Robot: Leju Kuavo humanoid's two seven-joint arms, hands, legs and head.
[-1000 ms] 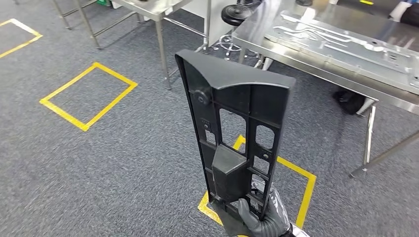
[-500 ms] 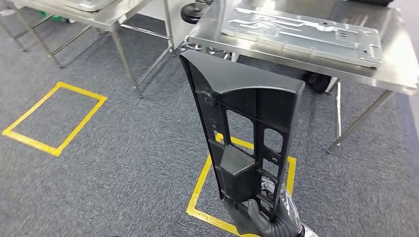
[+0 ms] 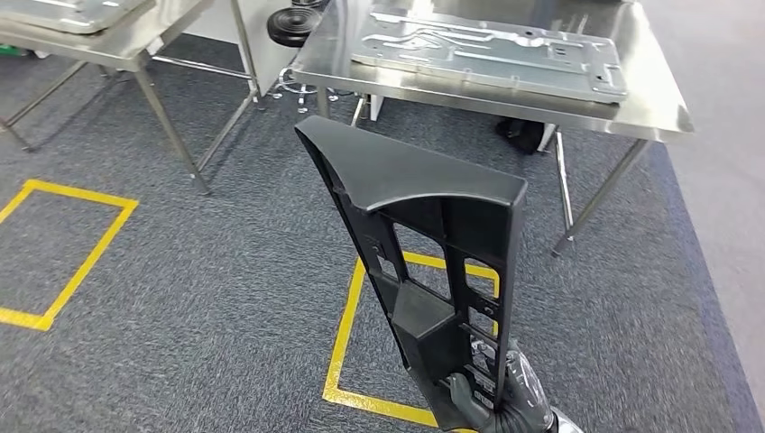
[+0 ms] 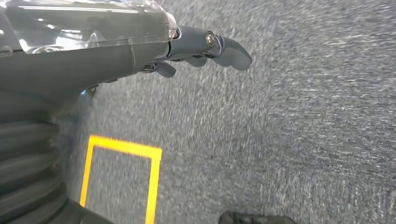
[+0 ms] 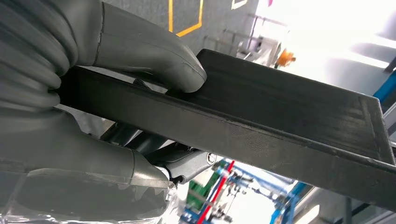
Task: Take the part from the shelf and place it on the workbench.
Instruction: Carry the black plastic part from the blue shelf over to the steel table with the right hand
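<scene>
Most of the carrying looks done, judging by the layout: the workbench [image 3: 663, 108], a steel table with a flat metal plate [image 3: 492, 50] already lying on it, stands just ahead across the grey carpet [image 3: 180, 271], and the part is off the shelf and in the robot's grasp. What remains, by this reckoning, is the last approach and setting the part down on a bare stretch of the benchtop (the right-hand side beside the plate looks free).

Next in size is the part [image 3: 424, 262] itself, a long black plastic panel with rectangular cut-outs. It is held nearly upright, its long axis running from the hand up and slightly away toward the bench, the broad capped end uppermost and the narrow end down in the grip. It hangs in the air above a yellow floor marking [image 3: 347, 343], touching nothing else.

Smallest, the right hand [image 3: 492, 406] is clamped on the panel's lower end; in its wrist view the thumb [image 5: 154, 58] presses over the edge. The left hand [image 4: 205, 46] holds nothing, its fingers loosely extended above the carpet.
</scene>
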